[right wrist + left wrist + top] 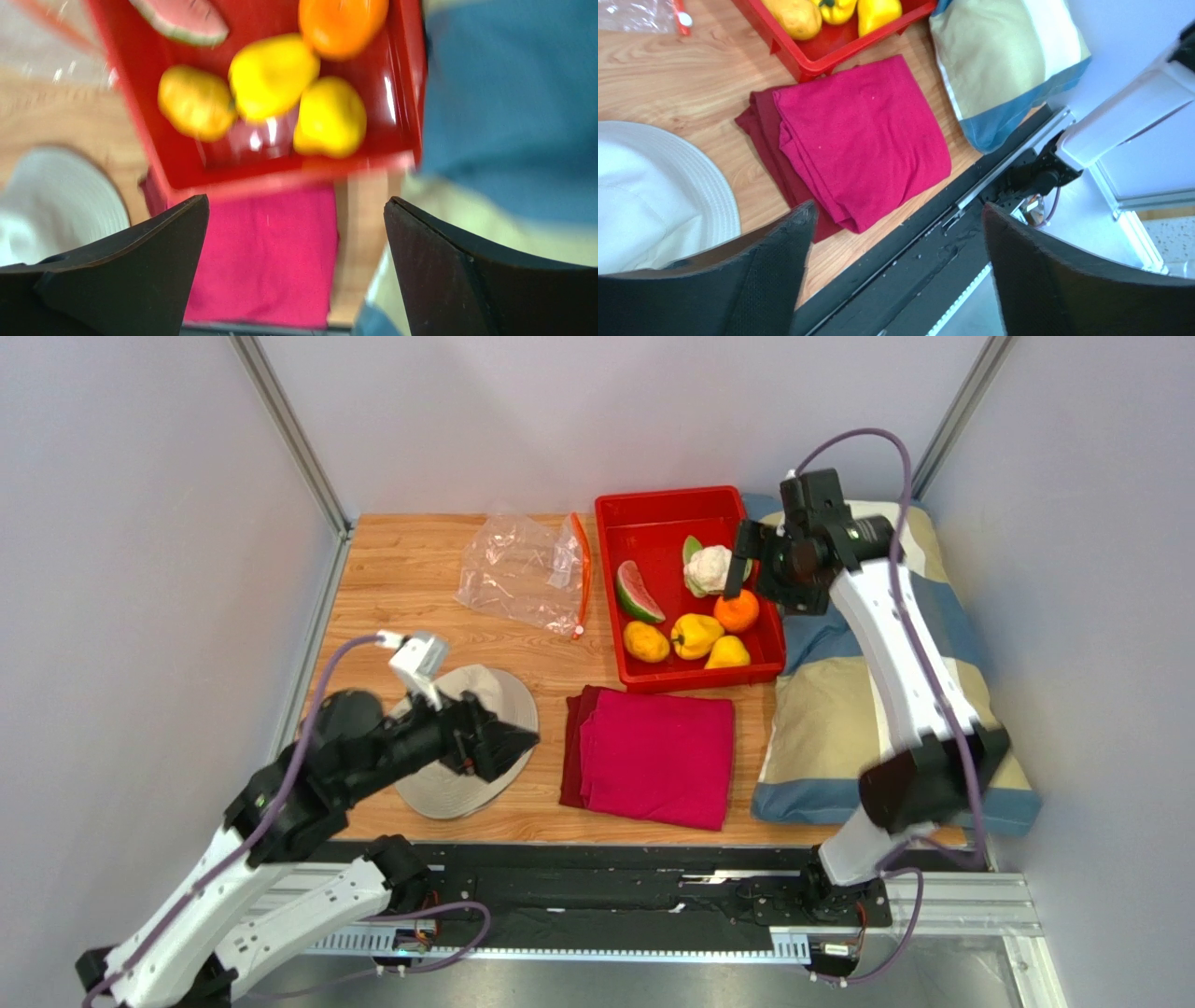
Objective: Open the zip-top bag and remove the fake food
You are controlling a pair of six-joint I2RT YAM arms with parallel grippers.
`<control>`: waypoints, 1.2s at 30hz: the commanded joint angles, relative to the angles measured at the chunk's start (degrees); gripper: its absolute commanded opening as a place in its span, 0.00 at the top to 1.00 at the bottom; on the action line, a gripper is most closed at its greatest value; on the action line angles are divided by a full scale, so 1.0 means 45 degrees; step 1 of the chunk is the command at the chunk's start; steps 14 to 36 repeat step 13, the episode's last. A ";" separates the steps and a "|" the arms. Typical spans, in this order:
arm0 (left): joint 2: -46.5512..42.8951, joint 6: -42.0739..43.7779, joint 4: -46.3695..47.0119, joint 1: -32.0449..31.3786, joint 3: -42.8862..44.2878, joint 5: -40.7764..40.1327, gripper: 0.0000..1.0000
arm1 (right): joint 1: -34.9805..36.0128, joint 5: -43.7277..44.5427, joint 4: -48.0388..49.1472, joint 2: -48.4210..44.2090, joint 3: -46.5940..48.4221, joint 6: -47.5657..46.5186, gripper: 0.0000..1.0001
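The clear zip-top bag [526, 570] lies flat and looks empty at the back of the table, its orange-red zip strip [579, 574] toward the red tray [668, 508]. The fake food sits in the tray: watermelon slice [636, 592], cauliflower [709, 569], orange [737, 611], yellow pepper [694, 634] and two yellow fruits [647, 641] [728, 654]. My right gripper [751, 553] hangs open and empty over the tray's right edge; its view is blurred. My left gripper [508, 739] is open and empty above the white hat [470, 742].
A folded magenta cloth [657, 753] lies in front of the tray. A striped blue and cream pillow [870, 700] fills the right side. Grey walls stand on three sides. The black rail [631, 889] runs along the near edge.
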 commanded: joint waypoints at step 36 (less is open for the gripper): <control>-0.2906 -0.1617 0.2372 0.0022 0.0205 -0.2331 0.01 | 0.1338 0.0587 -0.0766 -1.4405 -0.6328 0.2905 0.00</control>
